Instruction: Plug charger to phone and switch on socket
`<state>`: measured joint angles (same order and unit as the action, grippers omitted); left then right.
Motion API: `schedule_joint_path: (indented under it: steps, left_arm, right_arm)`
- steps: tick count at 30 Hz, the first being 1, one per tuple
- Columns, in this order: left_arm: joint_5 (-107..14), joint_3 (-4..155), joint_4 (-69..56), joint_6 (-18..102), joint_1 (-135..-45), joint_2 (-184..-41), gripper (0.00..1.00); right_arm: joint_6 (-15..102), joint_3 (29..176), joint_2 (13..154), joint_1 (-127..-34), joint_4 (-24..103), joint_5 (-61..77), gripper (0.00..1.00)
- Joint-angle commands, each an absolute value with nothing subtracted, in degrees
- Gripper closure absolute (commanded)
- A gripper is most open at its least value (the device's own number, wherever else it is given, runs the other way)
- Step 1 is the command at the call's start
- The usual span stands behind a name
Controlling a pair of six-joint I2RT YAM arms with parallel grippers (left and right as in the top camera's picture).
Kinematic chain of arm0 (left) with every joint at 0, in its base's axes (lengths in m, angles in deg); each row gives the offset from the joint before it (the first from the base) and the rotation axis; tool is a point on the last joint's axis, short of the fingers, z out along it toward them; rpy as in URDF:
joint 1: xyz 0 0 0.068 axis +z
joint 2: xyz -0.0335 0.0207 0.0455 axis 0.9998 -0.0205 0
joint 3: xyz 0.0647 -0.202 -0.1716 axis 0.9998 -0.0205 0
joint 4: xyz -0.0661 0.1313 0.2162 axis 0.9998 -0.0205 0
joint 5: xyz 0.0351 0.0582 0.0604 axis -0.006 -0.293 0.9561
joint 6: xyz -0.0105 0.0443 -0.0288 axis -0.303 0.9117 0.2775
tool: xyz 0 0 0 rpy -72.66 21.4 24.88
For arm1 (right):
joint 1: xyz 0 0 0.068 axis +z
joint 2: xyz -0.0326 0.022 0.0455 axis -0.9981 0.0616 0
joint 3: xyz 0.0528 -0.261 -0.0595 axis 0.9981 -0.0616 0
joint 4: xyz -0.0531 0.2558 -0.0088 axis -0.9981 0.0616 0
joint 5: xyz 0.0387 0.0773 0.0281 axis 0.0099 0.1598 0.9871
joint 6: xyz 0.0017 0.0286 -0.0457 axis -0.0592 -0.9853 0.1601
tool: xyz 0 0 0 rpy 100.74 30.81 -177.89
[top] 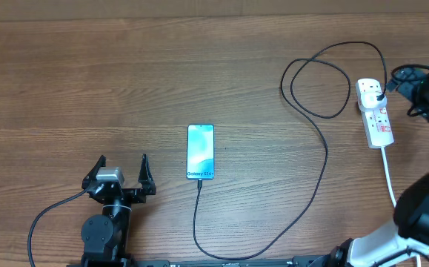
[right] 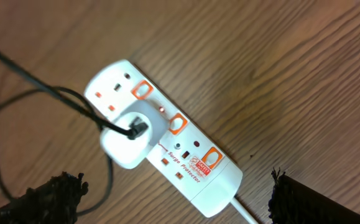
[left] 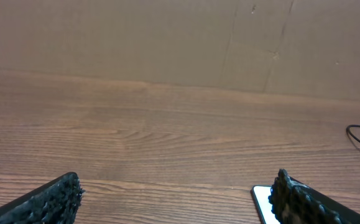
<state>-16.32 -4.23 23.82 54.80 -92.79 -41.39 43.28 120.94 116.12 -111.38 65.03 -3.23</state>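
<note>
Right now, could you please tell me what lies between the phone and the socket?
Only the charger cable crosses that stretch of bare table between phone and socket; the overhead view shows it.

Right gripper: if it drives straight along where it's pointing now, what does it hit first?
Probably the socket, at or just beside the charger's white plug seated in it. The depth is unclear.

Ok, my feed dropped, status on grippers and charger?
Left gripper open, empty, beside phone. Right gripper open above socket. Charger seated in socket, tip at phone's bottom edge. Nothing blocking.
</note>
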Motion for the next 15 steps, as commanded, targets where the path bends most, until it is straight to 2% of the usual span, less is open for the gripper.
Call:
schedule_joint_path:
  steps: [1,15]
  left_arm:
    - [-15.75,-4.42,23.93,55.88,-92.20,-40.78,0.00]
    - [-15.75,-4.42,23.93,55.85,-92.20,-40.78,0.00]
  right_arm:
    - [42.71,122.61,113.26,-111.20,64.90,-2.99,0.00]
    - [42.71,122.61,108.74,-111.18,64.93,-2.99,0.00]
